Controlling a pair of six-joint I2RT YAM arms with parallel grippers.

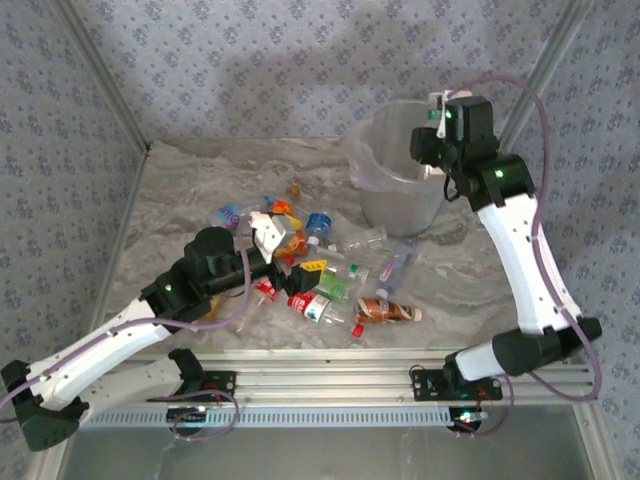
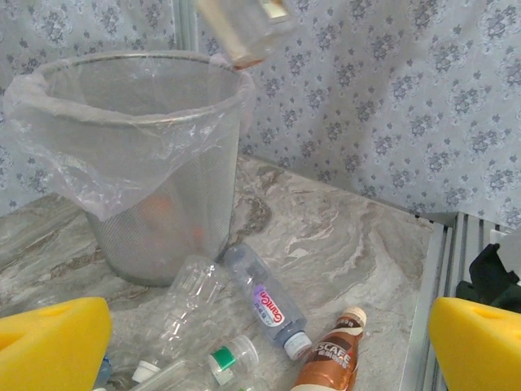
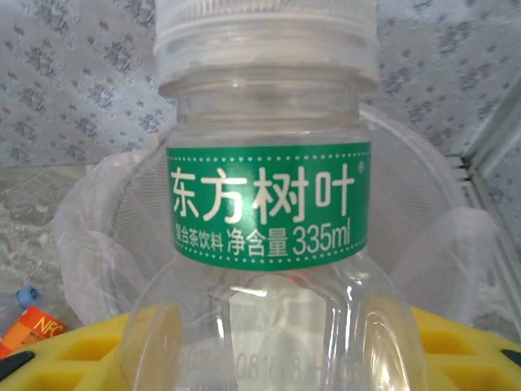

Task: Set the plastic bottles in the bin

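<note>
The bin (image 1: 400,175) stands at the back right, a translucent bucket lined with a clear bag. My right gripper (image 1: 440,112) hangs over its far rim, shut on a clear bottle with a green label (image 3: 269,204) and a white cap; yellow fingers (image 3: 460,342) press its body, and the bin (image 3: 431,212) lies behind it. Several plastic bottles (image 1: 330,285) lie scattered mid-table. My left gripper (image 1: 295,250) hovers over this pile, open (image 2: 269,346); between its yellow fingers (image 2: 57,342) lie a purple-labelled clear bottle (image 2: 264,301), a brown coffee bottle (image 2: 334,354) and a green-labelled one (image 2: 224,358).
Patterned walls close in the marble table (image 1: 180,200) on three sides. A metal rail (image 1: 330,385) runs along the near edge by the arm bases. Open marble lies to the left and back of the pile.
</note>
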